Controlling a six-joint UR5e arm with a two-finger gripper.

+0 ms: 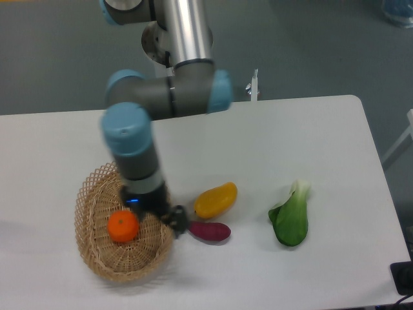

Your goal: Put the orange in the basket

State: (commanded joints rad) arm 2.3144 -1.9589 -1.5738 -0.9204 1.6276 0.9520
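The orange point(122, 227) lies inside the tan wicker basket point(97, 265) at the table's front left, with nothing gripping it. My gripper point(173, 220) has left it and hangs over the basket's right rim, between the basket and the purple sweet potato. Its fingers are blurred and mostly hidden under the wrist, so their state is unclear.
A yellow-orange mango point(216, 199) and a purple sweet potato point(209, 230) lie just right of the basket. A green bok choy point(290, 216) rests further right. The arm's base column point(184, 32) stands at the table's back edge.
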